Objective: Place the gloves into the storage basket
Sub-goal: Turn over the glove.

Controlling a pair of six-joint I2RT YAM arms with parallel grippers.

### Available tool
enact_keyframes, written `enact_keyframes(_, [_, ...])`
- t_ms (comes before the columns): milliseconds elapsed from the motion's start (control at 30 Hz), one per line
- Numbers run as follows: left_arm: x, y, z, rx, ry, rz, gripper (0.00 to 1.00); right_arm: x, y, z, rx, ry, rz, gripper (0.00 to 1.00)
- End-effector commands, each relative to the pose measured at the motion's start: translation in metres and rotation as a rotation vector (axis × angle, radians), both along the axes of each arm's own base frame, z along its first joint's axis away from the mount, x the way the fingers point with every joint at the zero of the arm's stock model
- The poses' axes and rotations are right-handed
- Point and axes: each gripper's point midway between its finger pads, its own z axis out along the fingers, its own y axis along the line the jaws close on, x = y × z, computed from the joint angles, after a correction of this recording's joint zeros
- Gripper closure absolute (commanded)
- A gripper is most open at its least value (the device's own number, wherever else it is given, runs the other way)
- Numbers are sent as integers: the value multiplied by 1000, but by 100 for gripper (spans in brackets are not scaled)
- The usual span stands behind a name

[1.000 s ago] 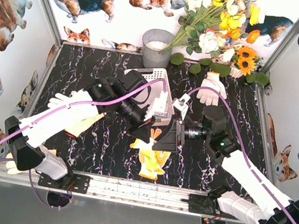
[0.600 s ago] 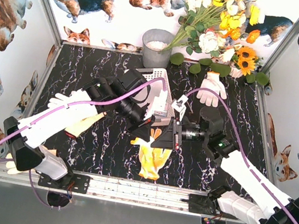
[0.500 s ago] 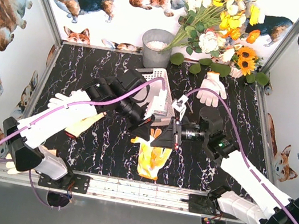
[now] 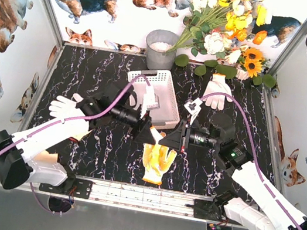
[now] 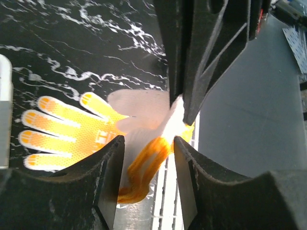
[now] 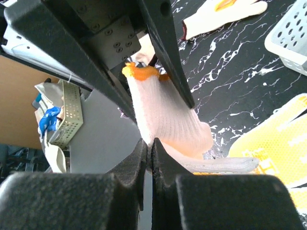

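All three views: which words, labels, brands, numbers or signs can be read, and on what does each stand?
No text can be read in any view.
yellow-palmed glove: a faint mark on the palm, too blurred to read.
white tag beside the right arm: too small to read.

Top view: left arm [image 4: 49,132] covers part of 1 white glove [image 4: 63,105]. Right wrist view: storage basket [image 6: 292,38] cut off at the corner; yellow-palmed glove [image 6: 283,139] runs off the right edge.
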Motion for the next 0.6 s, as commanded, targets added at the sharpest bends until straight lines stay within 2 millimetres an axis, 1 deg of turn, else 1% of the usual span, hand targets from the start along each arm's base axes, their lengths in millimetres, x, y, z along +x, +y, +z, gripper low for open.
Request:
enact_keyframes(0, [22, -5, 38, -187, -61, 70, 62, 9, -1, 21, 19, -99, -42, 100])
enact_keyframes(33, [24, -3, 38, -197, -47, 77, 66, 12, -3, 19, 5, -101, -62, 100])
enact_keyframes(133, [28, 0, 35, -195, -25, 90, 81, 24, -10, 12, -51, -113, -146, 100])
enact_keyframes(233, [32, 1, 30, -185, -15, 109, 92, 34, -20, 7, -114, -124, -220, 100])
enact_keyframes(300, [35, -1, 33, -197, -15, 123, 99, 37, -23, 6, -126, -126, -244, 100])
enact_keyframes(333, [37, -2, 36, -206, -14, 124, 100, 38, -23, 5, -124, -126, -249, 100])
enact_keyframes(467, [40, -7, 45, -231, -14, 129, 100, 43, -24, 1, -119, -117, -289, 100])
enact_keyframes(567, [48, -5, 44, -211, -51, 174, 100, 51, -29, -2, -135, -105, -344, 100])
